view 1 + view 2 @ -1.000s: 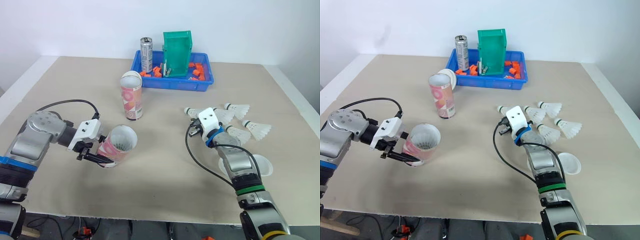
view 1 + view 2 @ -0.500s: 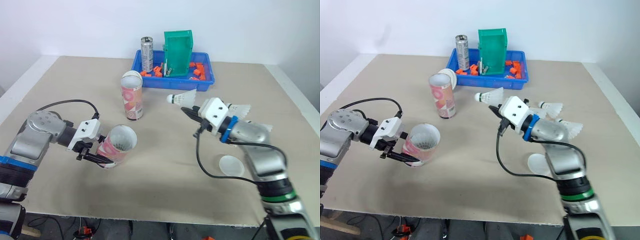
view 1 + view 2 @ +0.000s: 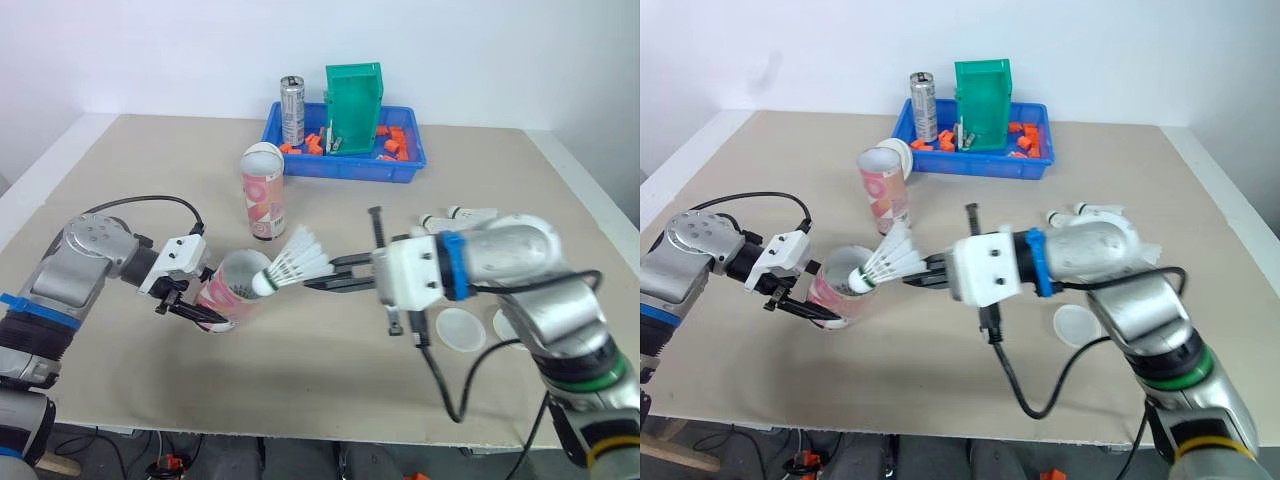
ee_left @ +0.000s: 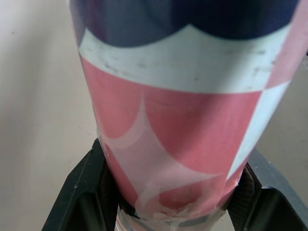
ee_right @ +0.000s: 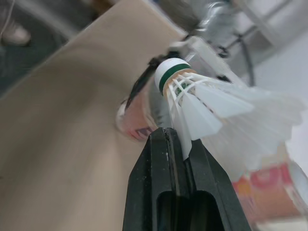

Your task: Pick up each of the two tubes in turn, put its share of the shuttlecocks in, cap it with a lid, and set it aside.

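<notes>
The left pincer (image 3: 192, 306) is clamped on a pink tube (image 3: 236, 292), holding it tilted with its open mouth facing the right pincer (image 3: 330, 283). The right pincer is closed on the feathers of a shuttlecock (image 3: 292, 265), whose cork tip sits at that mouth. A white lid (image 3: 461, 328) lies on the tabletop (image 3: 120, 180) back along the right pincer's arm. Beyond both pincers stands a second tube (image 3: 264, 200), upright. More shuttlecocks (image 3: 472, 215) lie to the right pincer's far side, and a blue tray (image 3: 350, 168) sits farthest.
</notes>
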Tool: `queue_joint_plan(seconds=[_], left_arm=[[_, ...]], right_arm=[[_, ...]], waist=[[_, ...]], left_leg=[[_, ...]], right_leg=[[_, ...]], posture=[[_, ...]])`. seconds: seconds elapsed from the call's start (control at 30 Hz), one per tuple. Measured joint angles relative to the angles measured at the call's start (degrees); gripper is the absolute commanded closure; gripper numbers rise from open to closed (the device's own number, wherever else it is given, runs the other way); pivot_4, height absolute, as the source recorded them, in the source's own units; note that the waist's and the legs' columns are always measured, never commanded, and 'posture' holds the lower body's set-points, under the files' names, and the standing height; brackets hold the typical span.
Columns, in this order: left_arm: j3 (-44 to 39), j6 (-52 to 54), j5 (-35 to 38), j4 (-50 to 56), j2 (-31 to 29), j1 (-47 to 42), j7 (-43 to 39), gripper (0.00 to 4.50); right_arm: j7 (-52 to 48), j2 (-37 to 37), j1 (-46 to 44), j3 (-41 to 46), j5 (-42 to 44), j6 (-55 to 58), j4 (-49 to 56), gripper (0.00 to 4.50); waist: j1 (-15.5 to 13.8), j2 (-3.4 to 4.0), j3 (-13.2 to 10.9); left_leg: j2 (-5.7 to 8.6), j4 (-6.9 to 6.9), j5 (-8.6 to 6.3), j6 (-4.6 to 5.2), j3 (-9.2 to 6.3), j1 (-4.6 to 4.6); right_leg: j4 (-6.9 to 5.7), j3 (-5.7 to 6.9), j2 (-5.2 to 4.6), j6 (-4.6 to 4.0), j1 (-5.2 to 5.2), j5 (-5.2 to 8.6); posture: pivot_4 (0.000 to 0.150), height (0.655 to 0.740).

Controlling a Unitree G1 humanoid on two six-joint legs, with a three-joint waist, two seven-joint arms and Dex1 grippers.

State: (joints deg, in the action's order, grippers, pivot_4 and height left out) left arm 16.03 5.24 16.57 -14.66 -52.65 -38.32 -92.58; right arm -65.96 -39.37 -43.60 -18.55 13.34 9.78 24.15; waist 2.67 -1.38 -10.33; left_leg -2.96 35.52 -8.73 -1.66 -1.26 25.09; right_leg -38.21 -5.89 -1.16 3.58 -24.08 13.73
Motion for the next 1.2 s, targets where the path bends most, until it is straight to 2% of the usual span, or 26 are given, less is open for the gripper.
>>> queue_joint_plan(seconds=[0.13,0.37,0.47,0.53,0.57,0.7,1.0,1.13,1.2], left_arm=[[0.1,0.0,0.4,0.0,0.0,-0.1,0.0,1.92],[-0.1,0.2,0.4,0.1,0.0,0.1,0.0,1.92],[-0.4,0.3,0.3,0.2,0.0,0.3,0.0,1.92],[-0.7,0.3,0.3,0.5,0.0,0.6,0.0,1.92],[-0.7,0.3,0.3,0.7,0.0,0.6,0.0,1.92],[-0.9,0.3,0.3,0.9,0.0,0.8,0.0,1.92],[-0.9,0.2,0.2,0.6,0.5,0.7,0.0,1.92],[-1.1,0.1,0.1,0.6,0.9,0.7,0.0,1.92],[-1.9,0.0,0.2,0.8,1.1,1.4,0.0,1.92]], right_arm=[[-1.3,3.0,-3.0,-4.6,-6.4,-6.5,-7.4,4.45],[-3.8,5.3,-5.9,-6.3,-9.5,-12.7,-13.9,4.45],[-5.2,6.1,-6.9,-6.3,-10.0,-13.0,-15.5,3.44],[-6.4,6.6,-7.0,-6.1,-8.1,-10.6,-15.8,2.52],[-7.1,7.2,-7.5,-5.8,-6.0,-8.5,-15.7,2.23],[-9.6,6.6,-8.4,-1.2,2.9,-1.3,-13.8,2.23],[-7.0,4.4,-7.0,3.8,6.7,6.2,-9.1,2.23],[-2.6,-1.5,1.3,13.2,9.0,11.2,-7.3,2.23],[1.3,-3.9,8.6,18.7,8.9,13.2,-6.5,2.23]], waist=[[-0.1,0.0,0.0],[-0.1,0.0,0.0],[-0.1,0.0,0.0],[-0.1,0.0,0.0],[-0.1,0.0,0.0],[-0.2,-0.01,0.0],[-0.3,-0.01,0.0],[-0.7,-0.05,0.0],[-0.8,-0.07,0.0]], left_leg=[[0.0,-0.01,0.0,0.0,0.01,0.07],[-0.02,-0.04,0.0,0.0,0.04,0.07],[-0.04,-0.03,0.0,0.0,0.04,0.05],[-0.05,-0.04,0.0,0.0,0.05,0.06],[-0.05,-0.04,0.0,0.0,0.05,0.06],[-0.05,-0.05,0.0,0.0,0.02,0.1],[-0.05,-0.04,0.0,0.0,0.03,0.11],[0.03,-0.07,-0.01,-0.01,0.1,0.14],[0.03,-0.1,-0.03,-0.01,0.09,0.13]], right_leg=[[0.0,0.0,0.0,0.01,-0.05,0.02],[0.0,-0.01,0.01,0.02,-0.07,0.02],[-0.02,0.0,0.03,0.0,-0.07,0.01],[-0.02,-0.02,0.03,0.0,-0.07,0.01],[-0.02,-0.02,0.03,0.0,-0.07,0.02],[-0.01,-0.01,0.02,0.02,-0.05,0.04],[-0.03,-0.01,0.02,-0.01,-0.09,0.04],[0.04,-0.03,-0.09,0.05,-0.09,0.08],[0.03,-0.01,-0.08,0.04,-0.1,0.13]], posture=[[0.15,0.7362],[0.15,0.7362],[0.15,0.7362],[0.15,0.7362],[0.15,0.7362],[0.15,0.7362],[0.15,0.7362],[0.15,0.7362],[0.15,0.7362]])
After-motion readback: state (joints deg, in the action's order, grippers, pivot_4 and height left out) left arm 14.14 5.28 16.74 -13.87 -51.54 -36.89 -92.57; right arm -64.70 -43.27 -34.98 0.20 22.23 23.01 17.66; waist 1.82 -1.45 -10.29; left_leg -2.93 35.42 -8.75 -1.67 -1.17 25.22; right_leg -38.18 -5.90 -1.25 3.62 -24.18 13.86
